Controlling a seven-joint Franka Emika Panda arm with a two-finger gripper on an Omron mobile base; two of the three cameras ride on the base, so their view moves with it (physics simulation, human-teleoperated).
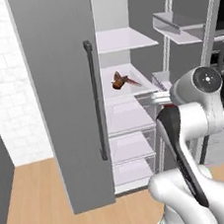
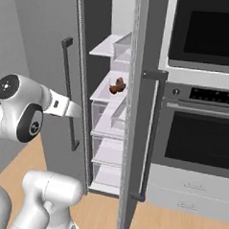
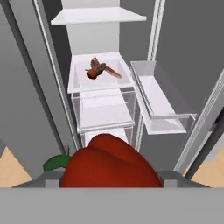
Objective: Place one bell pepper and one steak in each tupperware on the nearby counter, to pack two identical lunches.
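Open fridge [image 1: 129, 112]: tall grey cabinet with white shelves and clear drawers; left door [image 1: 63, 100] closed, carrying a long dark vertical handle [image 1: 96, 101]; right door [image 2: 135, 113] open, seen edge-on from the right base view, with clear door bins [image 3: 157, 100] on its inner face.

Middle shelf [image 3: 100, 78]: white, holding a small reddish-brown cluster [image 3: 98, 70], apparently a steak with something round and red against it; too small to tell apart with certainty; the same cluster sits on that shelf in the left base view [image 1: 121, 80] and the right base view [image 2: 117, 86].

Bell pepper [image 3: 109, 164]: large, red, glossy, with a green stem [image 3: 54, 162] jutting to one side; fills the bottom centre of the hand view, directly at the hand, in front of the fridge's lower drawers.

Hand [image 3: 109, 181]: fingertips hidden behind the pepper, so I cannot tell for sure how wide they stand; the pepper sits right where the fingers rise, seemingly held.

Arm [image 1: 195, 123]: white with dark joints, reaching toward the gap between the two doors; wrist near the right door's edge.

Surroundings: built-in oven [image 2: 201, 136] with dark glass just right of the fridge; drawers [image 2: 188, 193] beneath it; white tiled wall [image 1: 0, 73] to the left; light plank floor [image 1: 40, 202] below.
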